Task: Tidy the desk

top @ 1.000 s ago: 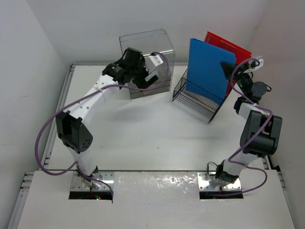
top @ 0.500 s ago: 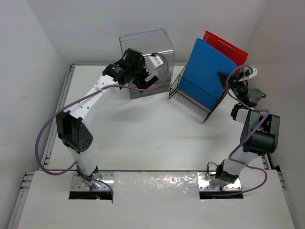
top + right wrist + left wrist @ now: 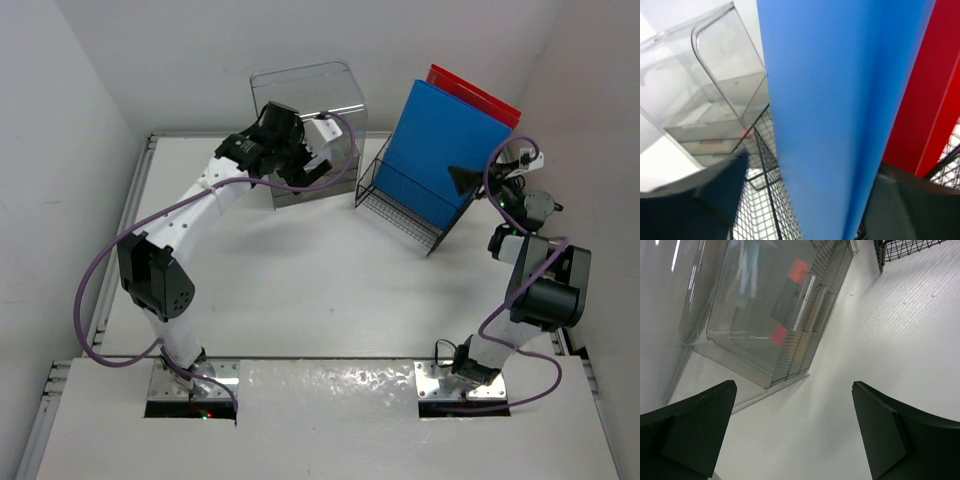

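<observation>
tabletop (image 3: 900, 340): flat, white, finely ribbed beneath left fingers (image 3: 695, 425) | left fingers: spread wide apart | right fingers (image 3: 705, 200): either side of blue folder (image 3: 815, 100), grip cannot tell

blue folder (image 3: 440, 150) | red folder (image 3: 478, 93) | black wire rack (image 3: 398, 208) | white desk (image 3: 300, 270)

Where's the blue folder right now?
In the top view, the blue folder stands in the wire rack at far right, in front of the red folder, with the right end effector at its edge.
</observation>
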`<action>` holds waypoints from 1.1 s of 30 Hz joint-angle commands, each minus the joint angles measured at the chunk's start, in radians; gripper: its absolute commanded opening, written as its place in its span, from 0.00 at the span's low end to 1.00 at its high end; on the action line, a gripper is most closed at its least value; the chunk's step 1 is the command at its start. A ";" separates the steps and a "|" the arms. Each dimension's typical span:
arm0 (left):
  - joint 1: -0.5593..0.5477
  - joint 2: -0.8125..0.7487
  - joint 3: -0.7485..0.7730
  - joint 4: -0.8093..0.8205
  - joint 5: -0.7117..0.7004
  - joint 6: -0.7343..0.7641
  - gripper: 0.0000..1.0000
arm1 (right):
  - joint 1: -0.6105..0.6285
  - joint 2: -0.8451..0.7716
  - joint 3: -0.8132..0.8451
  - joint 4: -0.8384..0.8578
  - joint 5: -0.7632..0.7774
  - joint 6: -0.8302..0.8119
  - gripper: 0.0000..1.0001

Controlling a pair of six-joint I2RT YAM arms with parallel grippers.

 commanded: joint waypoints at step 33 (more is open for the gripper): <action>0.614 -0.321 -0.297 0.186 -0.064 -0.263 1.00 | -0.007 -0.932 -0.390 -1.289 1.411 0.035 0.99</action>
